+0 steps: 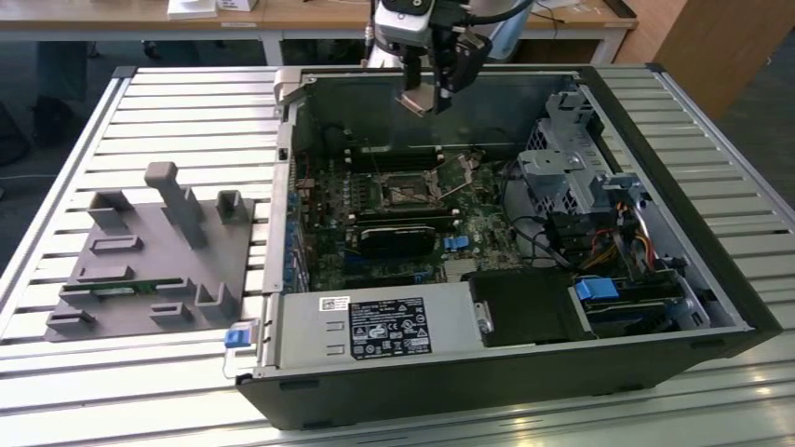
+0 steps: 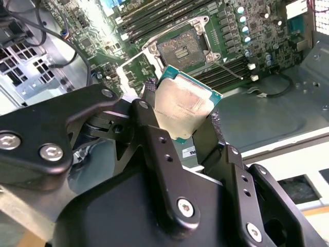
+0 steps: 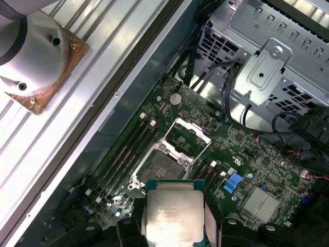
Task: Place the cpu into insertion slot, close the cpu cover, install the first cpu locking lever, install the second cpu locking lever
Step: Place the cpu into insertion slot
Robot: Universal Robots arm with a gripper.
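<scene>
Step in hand: seat the cpu (image 2: pixel 187 110) in the insertion slot (image 1: pixel 407 193). The pincer (image 1: pixel 433 98) gripped the cpu by two opp. edges, clear above the slot, not seated. The cpu cover (image 3: pixel 195 129) stood hinged up beside the slot, socket exposed. Rec.: level the chip, match corners to the slot frame, descend straight, no side load. Clearance, exterior view's left to right of the slot: case wall (image 1: pixel 296 168) well apart; memory slots (image 1: pixel 354 194) just beside; drive cage (image 1: pixel 565 172) near. Overhead room appeared free.
</scene>
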